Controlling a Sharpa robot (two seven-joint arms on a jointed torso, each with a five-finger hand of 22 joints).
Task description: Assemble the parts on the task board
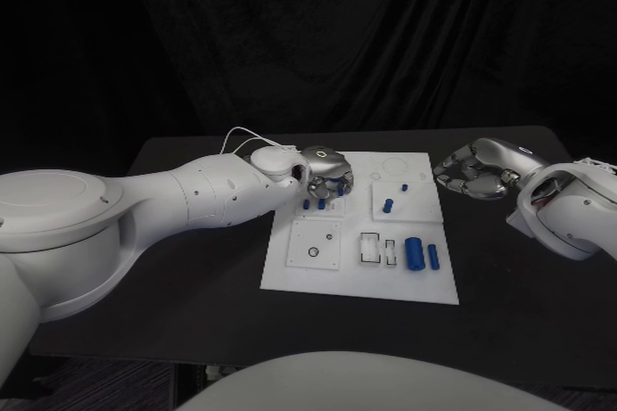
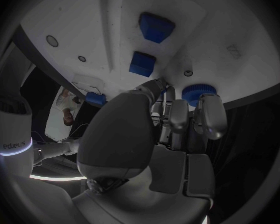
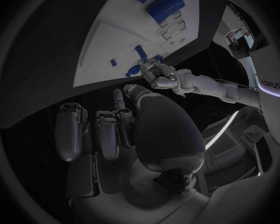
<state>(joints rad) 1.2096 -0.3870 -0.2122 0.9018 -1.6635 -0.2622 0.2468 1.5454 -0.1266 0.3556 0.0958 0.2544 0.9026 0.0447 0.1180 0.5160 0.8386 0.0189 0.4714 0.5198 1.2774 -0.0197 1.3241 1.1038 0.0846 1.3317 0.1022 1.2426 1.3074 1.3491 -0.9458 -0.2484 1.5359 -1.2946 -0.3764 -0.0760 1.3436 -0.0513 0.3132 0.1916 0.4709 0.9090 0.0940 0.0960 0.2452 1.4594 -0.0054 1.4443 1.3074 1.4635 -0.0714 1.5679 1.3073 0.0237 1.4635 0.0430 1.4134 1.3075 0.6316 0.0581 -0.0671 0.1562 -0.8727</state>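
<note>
My left hand (image 1: 326, 172) hovers over the far left part of the task board (image 1: 290, 277), fingers curled downward beside small blue parts (image 1: 322, 204); whether they grip anything I cannot tell. My right hand (image 1: 477, 170) hangs off the board's far right edge above the black table (image 1: 168, 313), fingers curled inward with nothing visible in them. A large blue cylinder (image 1: 414, 253) and a slimmer blue piece (image 1: 433, 257) lie side by side on the board's near right area.
</note>
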